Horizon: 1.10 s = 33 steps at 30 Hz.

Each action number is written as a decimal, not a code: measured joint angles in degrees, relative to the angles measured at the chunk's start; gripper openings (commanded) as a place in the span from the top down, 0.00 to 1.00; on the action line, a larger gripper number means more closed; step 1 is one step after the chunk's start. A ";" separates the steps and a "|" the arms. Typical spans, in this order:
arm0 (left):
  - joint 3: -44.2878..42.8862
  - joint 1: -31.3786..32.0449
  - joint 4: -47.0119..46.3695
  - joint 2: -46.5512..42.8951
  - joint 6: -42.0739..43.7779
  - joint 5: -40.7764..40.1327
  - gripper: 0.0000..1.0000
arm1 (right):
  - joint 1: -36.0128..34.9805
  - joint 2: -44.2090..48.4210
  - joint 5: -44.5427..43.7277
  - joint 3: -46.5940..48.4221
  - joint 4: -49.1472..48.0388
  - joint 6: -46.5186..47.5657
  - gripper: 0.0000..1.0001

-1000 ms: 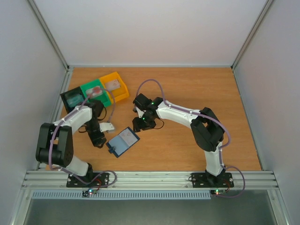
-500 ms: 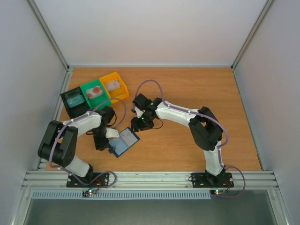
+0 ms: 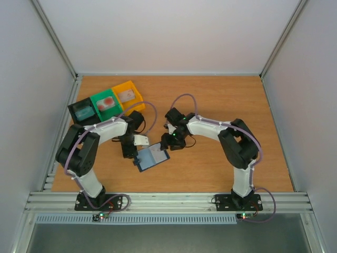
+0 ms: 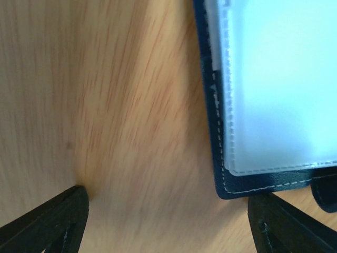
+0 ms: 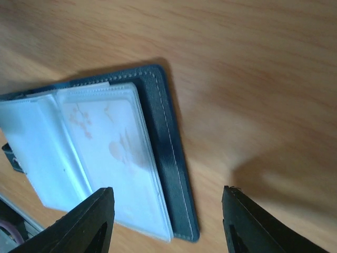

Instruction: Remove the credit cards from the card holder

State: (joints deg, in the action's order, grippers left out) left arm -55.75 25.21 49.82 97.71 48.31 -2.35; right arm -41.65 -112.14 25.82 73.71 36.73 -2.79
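While the card holder (image 3: 154,157) lay open on the worktop (image 3: 210,100), nothing gripped it.
Left claw (image 4: 166,199) gaped wide at its corner; right claw (image 5: 167,191) stood parted over its edge.

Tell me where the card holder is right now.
In the top view the card holder lies open on the table, left of centre, between the left gripper and the right gripper.

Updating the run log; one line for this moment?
left gripper open, beside card holder | right gripper open, over it | credit card inside
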 measured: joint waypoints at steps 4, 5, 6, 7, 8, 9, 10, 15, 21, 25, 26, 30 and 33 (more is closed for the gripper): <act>-3.82 4.26 0.70 3.15 2.93 -0.85 0.17 | 1.99 7.23 -1.97 -6.69 -0.28 -1.03 0.41; -4.94 4.85 0.87 3.89 3.15 -0.74 0.17 | 2.32 9.22 -2.56 -8.22 -0.24 -1.36 0.41; -6.16 5.18 1.09 4.66 3.13 -0.37 0.17 | 2.54 10.80 -3.13 -9.33 -0.15 -1.53 0.41; -7.93 5.49 1.14 5.88 2.67 0.74 0.17 | 2.78 12.68 -3.91 -10.56 -0.02 -1.75 0.41; -10.16 5.73 0.94 7.30 2.14 2.16 0.17 | 2.93 14.36 -4.79 -11.54 0.26 -1.95 0.41; -12.70 5.81 1.03 8.70 1.18 3.74 0.17 | 3.02 15.74 -5.53 -12.24 0.50 -2.21 0.41; -14.73 5.88 1.03 9.64 0.48 5.16 0.16 | 3.04 16.87 -6.19 -12.83 0.68 -2.43 0.40; -25.11 5.95 1.95 12.33 -5.62 13.51 0.14 | 3.04 20.20 -8.26 -15.63 1.01 -3.67 0.41; -27.87 3.30 6.16 12.07 -15.89 23.76 0.08 | 3.04 22.69 -11.10 -18.78 1.11 -6.51 0.44; -25.66 0.09 8.15 9.94 -24.28 29.81 0.01 | 3.04 25.09 -11.28 -22.34 -0.76 -10.32 0.46; -24.39 -0.31 8.26 9.22 -26.45 31.23 0.01 | 3.04 25.14 -11.32 -22.91 -1.31 -11.30 0.46; -18.73 0.00 7.45 8.04 -34.38 36.04 0.01 | 3.04 24.13 -11.21 -23.63 -3.45 -13.88 0.48; -14.88 0.33 5.86 8.13 -39.12 37.00 0.01 | 3.02 22.56 -10.54 -23.74 -5.86 -15.17 0.49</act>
State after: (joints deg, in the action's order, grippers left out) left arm -70.63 25.54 55.68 105.84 9.19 34.65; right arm -38.63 -89.58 15.29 49.98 30.87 -17.96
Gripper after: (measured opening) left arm 0.994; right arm 0.520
